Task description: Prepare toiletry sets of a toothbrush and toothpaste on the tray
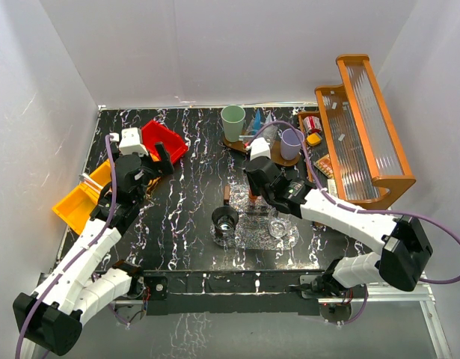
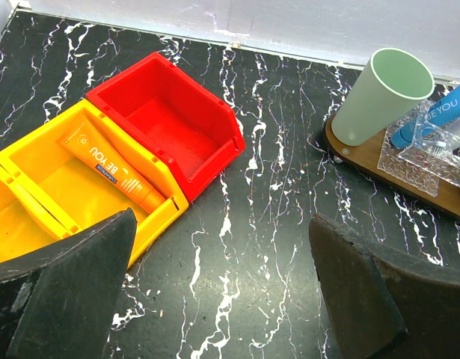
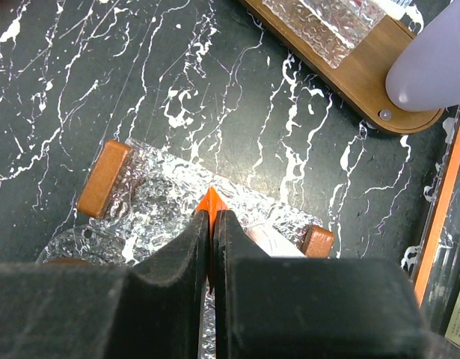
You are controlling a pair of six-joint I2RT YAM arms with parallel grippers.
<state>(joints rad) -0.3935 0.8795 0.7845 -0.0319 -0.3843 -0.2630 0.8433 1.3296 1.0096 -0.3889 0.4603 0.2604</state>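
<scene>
Pinching an orange tube [image 3: 211, 202], clearest from its wrist camera, is the right claw [image 3: 212, 218]; the left claw [image 2: 222, 239] gapes.

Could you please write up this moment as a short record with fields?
Left fingers: open, holding nothing, near the red bin
Right fingers: shut on the held orange tube, above the clear tray
Yellow bin: spare orange tube lying inside
Wooden tray: green cup, blue tube, lilac cup
</scene>
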